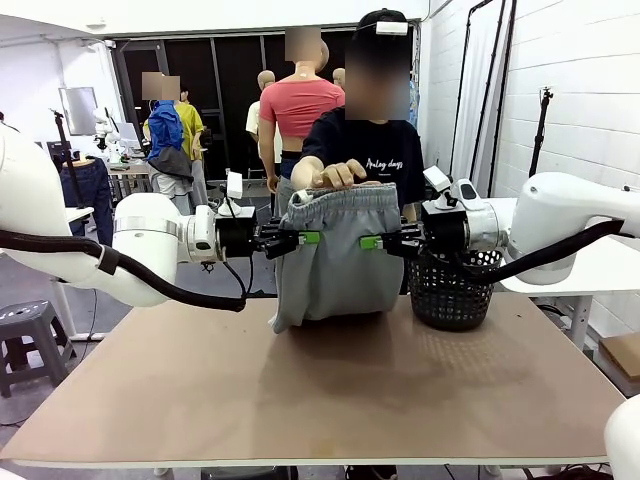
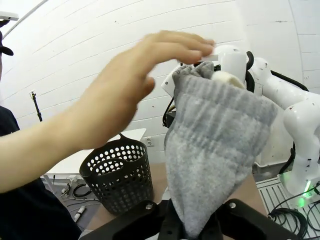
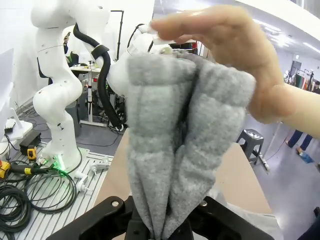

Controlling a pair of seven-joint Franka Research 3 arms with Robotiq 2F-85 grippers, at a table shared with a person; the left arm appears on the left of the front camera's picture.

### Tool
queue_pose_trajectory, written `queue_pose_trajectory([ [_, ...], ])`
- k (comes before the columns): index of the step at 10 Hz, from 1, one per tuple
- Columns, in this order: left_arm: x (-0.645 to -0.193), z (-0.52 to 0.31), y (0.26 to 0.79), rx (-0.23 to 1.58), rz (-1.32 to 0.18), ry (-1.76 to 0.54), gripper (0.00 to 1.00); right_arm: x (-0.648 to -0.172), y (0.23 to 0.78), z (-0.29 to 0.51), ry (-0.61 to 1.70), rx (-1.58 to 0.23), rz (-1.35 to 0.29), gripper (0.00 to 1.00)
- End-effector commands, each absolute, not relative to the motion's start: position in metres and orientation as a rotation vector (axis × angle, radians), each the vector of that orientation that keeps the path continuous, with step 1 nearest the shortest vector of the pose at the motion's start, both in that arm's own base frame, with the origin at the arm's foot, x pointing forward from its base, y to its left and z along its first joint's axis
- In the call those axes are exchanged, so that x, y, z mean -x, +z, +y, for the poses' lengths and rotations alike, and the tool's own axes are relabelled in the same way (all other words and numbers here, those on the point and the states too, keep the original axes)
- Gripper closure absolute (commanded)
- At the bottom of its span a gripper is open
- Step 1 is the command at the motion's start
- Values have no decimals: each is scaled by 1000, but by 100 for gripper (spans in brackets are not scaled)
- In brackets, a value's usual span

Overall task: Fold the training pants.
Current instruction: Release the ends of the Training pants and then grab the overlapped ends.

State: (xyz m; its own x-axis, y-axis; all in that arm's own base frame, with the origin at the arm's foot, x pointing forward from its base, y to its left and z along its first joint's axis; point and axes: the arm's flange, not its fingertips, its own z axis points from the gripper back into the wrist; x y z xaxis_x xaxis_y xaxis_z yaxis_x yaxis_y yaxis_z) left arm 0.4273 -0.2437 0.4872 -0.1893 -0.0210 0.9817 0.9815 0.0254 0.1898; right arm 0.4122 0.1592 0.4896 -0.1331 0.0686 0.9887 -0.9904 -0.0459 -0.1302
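My left claw (image 1: 308, 238) and right claw (image 1: 372, 242) each pinch a side of the light grey soft-fabric training pants (image 1: 338, 255), which hang over the far middle of the brown wooden table (image 1: 300, 400). If I pull unevenly, I judge the cloth could slip free. The black mesh basket (image 1: 452, 290) crowds the right, and the person's hand (image 1: 340, 174) sits on the pants' top edge.

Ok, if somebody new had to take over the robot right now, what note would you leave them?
Left end effector: shut on the training pants, pinching their left side.
Right end effector: shut on their right side.
Person's hand: on the gathered waistband at the top.
Pants hang in the air between the arms, over the table's far part, beside the black basket.
Done: pants picked up and held.
Left: probably laying them flat and folding; no tidy fold shows yet.
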Motion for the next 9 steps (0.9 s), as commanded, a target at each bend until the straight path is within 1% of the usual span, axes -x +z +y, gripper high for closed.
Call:
queue_pose_trajectory([
  [1,-427,-244,488,1075,-1345,-1332,100,-409,492,161,1384,-1129,-1230,100],
  [9,-427,-244,488,1075,-1345,-1332,100,-409,492,161,1384,-1129,-1230,100],
])
